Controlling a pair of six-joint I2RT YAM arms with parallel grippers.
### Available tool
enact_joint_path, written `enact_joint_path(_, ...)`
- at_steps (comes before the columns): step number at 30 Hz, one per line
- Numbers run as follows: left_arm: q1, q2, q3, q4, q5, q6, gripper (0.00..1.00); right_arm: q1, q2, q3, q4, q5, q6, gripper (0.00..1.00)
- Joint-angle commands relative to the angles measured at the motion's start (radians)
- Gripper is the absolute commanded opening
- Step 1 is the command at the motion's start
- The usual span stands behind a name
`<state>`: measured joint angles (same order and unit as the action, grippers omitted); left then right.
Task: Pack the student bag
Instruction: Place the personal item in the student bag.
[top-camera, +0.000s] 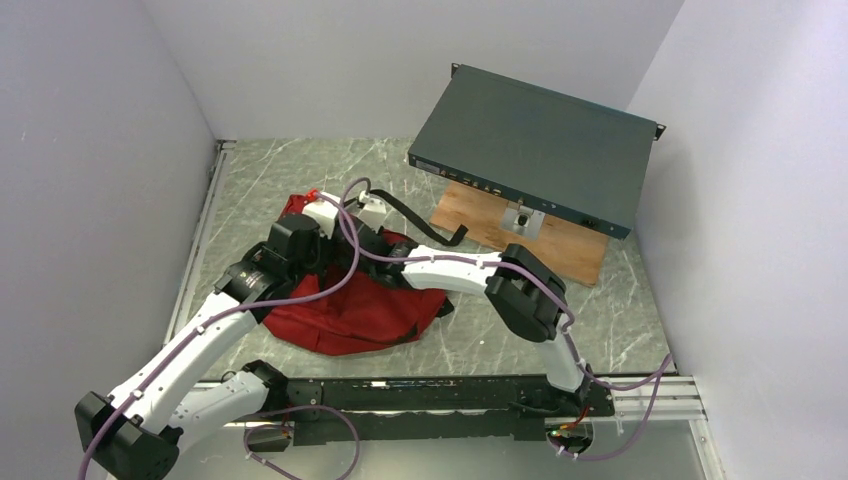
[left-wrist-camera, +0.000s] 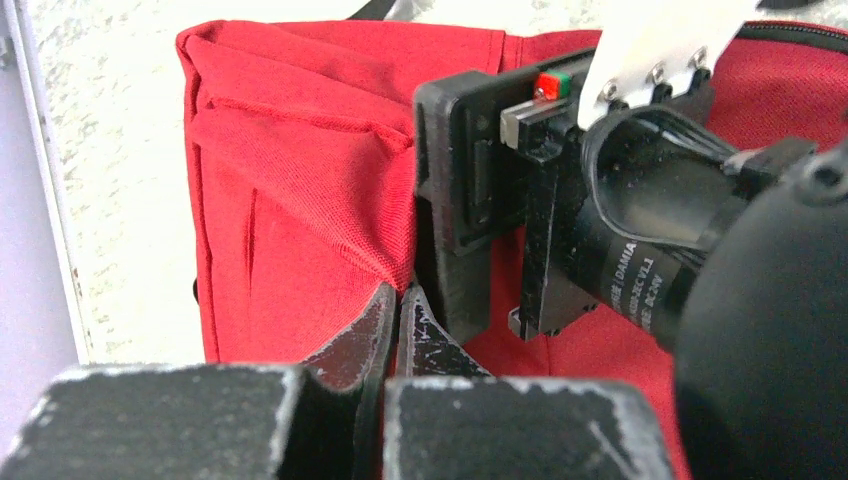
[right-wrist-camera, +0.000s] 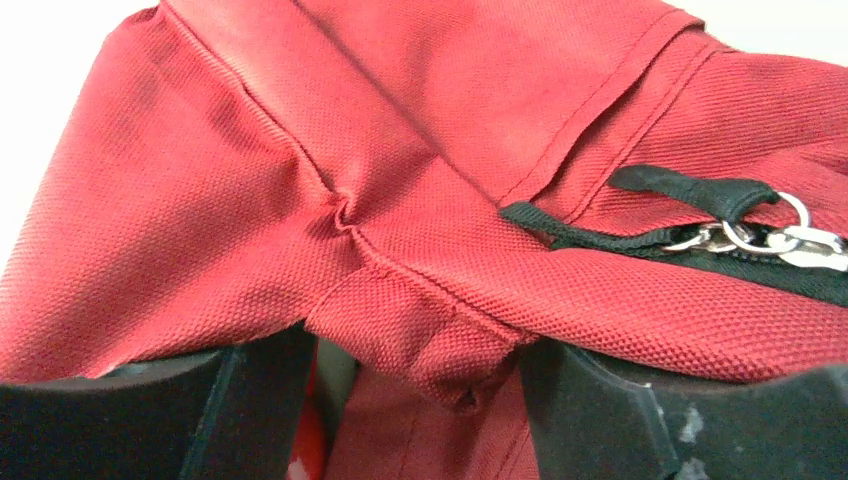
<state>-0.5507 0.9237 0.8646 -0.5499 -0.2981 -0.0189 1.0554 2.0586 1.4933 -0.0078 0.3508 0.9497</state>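
Observation:
The student bag (top-camera: 350, 315), dark red fabric with black straps, lies crumpled on the marble table left of centre. My left gripper (top-camera: 320, 212) is at its far edge, shut on a raised fold of the bag (left-wrist-camera: 290, 200); the fingertips meet on the cloth (left-wrist-camera: 400, 300). My right gripper (top-camera: 372, 208) hovers just beside it, and its black body (left-wrist-camera: 560, 200) fills the right part of the left wrist view. Its jaws stand open (right-wrist-camera: 415, 365) with a seam fold of the bag (right-wrist-camera: 400, 150) sagging loosely between them. A metal zip pull (right-wrist-camera: 760, 235) lies to the right.
A flat dark teal metal box (top-camera: 535, 150) rests tilted on a wooden board (top-camera: 520, 235) at the back right. A black strap (top-camera: 425, 228) trails from the bag toward the board. Walls close in on both sides; a black rail (top-camera: 400, 395) runs along the near edge.

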Motion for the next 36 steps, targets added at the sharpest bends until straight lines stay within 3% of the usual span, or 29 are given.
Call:
enact_joint_path(1, -0.002, -0.045, 0.037, 0.033, 0.014, -0.009, 0.00, 0.002, 0.080, 0.062, -0.088, 0.192, -0.008, 0.70)
enact_joint_path(6, 0.006, -0.039, 0.040, 0.030, 0.023, -0.012, 0.00, 0.003, 0.067, 0.045, -0.081, 0.189, -0.045, 0.48)
enact_joint_path(9, 0.006, -0.037, 0.041, 0.028, 0.024, -0.014, 0.00, 0.003, 0.003, -0.026, 0.016, 0.156, -0.110, 0.35)
enact_joint_path(13, 0.013, -0.032, 0.038, 0.032, 0.015, -0.014, 0.00, 0.003, -0.133, -0.135, 0.156, 0.069, -0.241, 0.00)
enact_joint_path(20, 0.016, -0.020, 0.033, 0.033, 0.011, -0.021, 0.00, -0.002, -0.290, -0.299, 0.284, -0.071, -0.307, 0.00)
enact_joint_path(24, 0.017, -0.016, 0.037, 0.025, 0.020, -0.028, 0.00, -0.013, -0.329, -0.419, 0.484, -0.175, -0.317, 0.00)
enact_joint_path(36, 0.018, 0.059, 0.046, 0.008, 0.065, -0.030, 0.00, -0.086, -0.435, -0.670, 0.869, -0.454, -0.287, 0.00)
